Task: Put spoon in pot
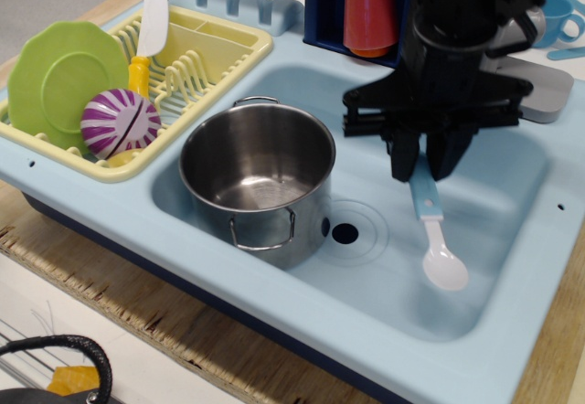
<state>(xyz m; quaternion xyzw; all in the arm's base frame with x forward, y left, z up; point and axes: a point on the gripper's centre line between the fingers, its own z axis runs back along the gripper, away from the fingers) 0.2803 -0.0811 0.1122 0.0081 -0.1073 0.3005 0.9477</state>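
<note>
The spoon hangs tilted over the right half of the sink, its light blue handle pinched at the top end between the two black fingers of the claw and its white bowl pointing down and toward the camera. The top of the handle disappears between the fingers, so how far it reaches into the grip cannot be made out. Whether the bowl touches the sink floor or hangs just above it is hard to tell. The claw is closed on the handle, and the dark arm above it runs out of the top edge of the picture.

The pot stands upright in the left half of the sink, well apart from the spoon, with one wire loop handle toward the camera and the other at its far rim. Its inside shows only reflections. The drain hole lies between pot and spoon, just beside the pot's base.

Behind the arm a red cup sits in a dark blue holder, partly covered by the arm and cut off at the top. To the left, a yellow dish rack holds a green plate, a purple-and-white striped ball and a white-bladed knife with a yellow handle. A blue cup shows at the far right edge. The wooden tabletop under the sink is visible along the front, at the back-left corner and along the right edge.
</note>
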